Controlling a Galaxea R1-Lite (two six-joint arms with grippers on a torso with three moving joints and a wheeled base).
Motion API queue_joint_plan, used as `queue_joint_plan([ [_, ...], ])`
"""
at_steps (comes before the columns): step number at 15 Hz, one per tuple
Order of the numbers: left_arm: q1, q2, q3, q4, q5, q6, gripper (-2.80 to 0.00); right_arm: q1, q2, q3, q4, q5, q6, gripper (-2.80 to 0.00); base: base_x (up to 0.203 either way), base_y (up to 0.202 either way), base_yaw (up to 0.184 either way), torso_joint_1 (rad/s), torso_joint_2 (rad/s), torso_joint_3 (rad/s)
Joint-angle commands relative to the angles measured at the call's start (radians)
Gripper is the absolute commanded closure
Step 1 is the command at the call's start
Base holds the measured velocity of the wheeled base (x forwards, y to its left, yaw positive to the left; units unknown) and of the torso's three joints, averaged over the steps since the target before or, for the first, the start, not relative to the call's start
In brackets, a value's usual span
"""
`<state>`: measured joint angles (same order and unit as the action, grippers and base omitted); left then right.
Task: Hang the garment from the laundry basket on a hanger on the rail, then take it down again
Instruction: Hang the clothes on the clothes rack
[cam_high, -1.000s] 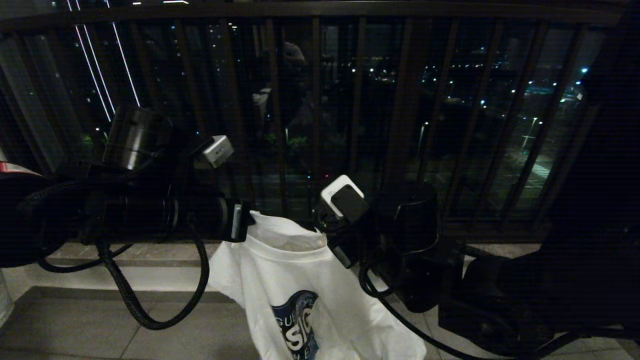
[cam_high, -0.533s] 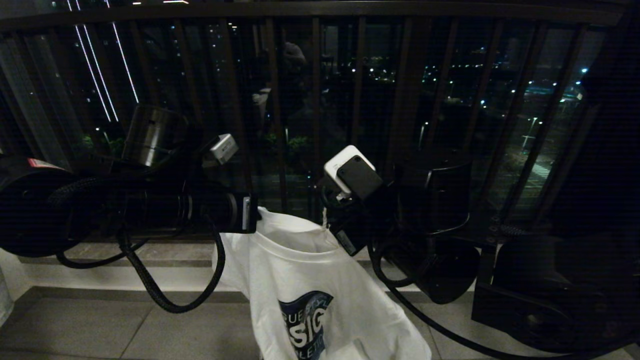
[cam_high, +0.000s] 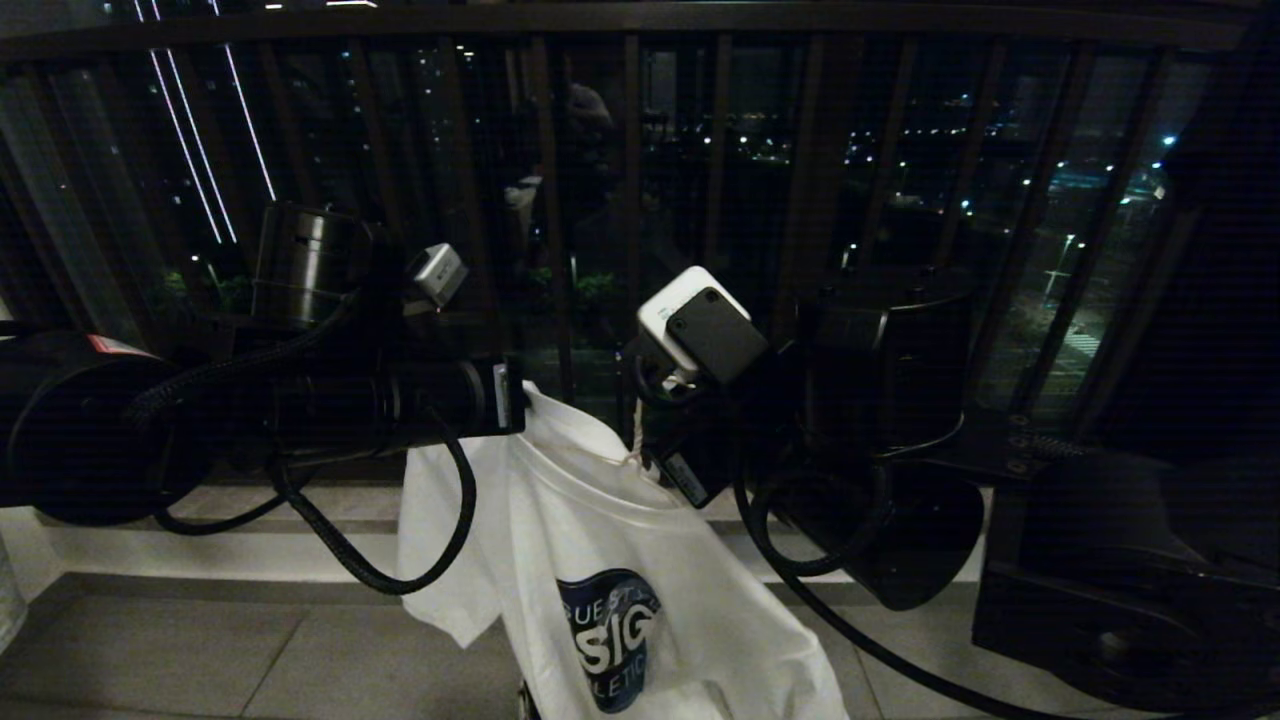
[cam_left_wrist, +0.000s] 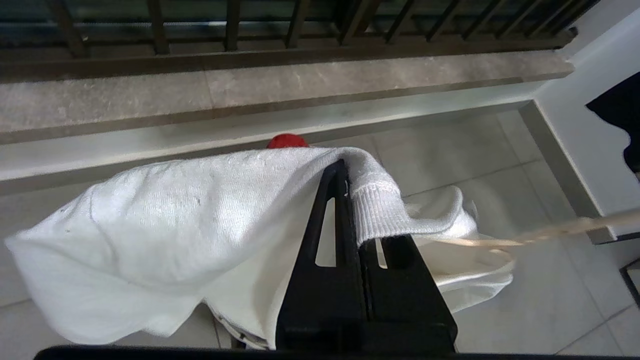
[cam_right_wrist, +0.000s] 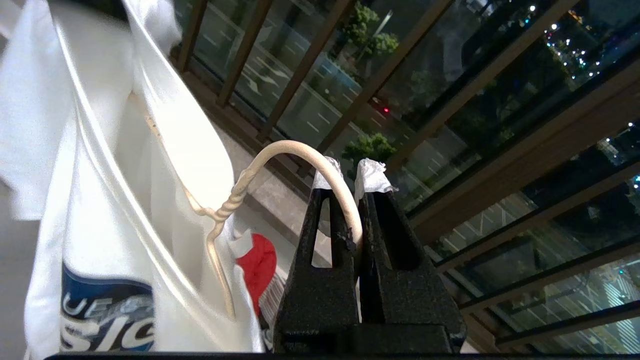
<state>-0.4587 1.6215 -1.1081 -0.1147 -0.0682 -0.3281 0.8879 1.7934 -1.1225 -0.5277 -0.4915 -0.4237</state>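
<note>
Fingers of the left gripper (cam_left_wrist: 350, 175) are clenching one garment (cam_high: 600, 560); right gripper (cam_right_wrist: 352, 175) is clenching one hanger (cam_right_wrist: 280, 150).

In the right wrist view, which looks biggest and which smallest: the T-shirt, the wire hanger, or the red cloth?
1. T-shirt, filling most of one side.
2. Wire hanger, a thin long curve, though near the camera.
3. Red cloth, only a small patch showing, mostly hidden behind the shirt.
</note>
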Motion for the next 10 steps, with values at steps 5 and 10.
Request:
queue_joint_plan([
  [5,0.002,0.011,0.010,-0.003,0.002,0.001,0.00,0.003,-0.005,-0.011,0.017,-0.002,-0.003,0.00,0.000,0.000,0.000,0.000,0.00,0.000],
  [10,0.003,-0.035,0.008,0.013,0.003,0.033,-2.80,0.000,-0.003,-0.016,0.026,-0.004,-0.003,0.00,0.000,0.000,0.000,0.000,0.00,0.000],
])
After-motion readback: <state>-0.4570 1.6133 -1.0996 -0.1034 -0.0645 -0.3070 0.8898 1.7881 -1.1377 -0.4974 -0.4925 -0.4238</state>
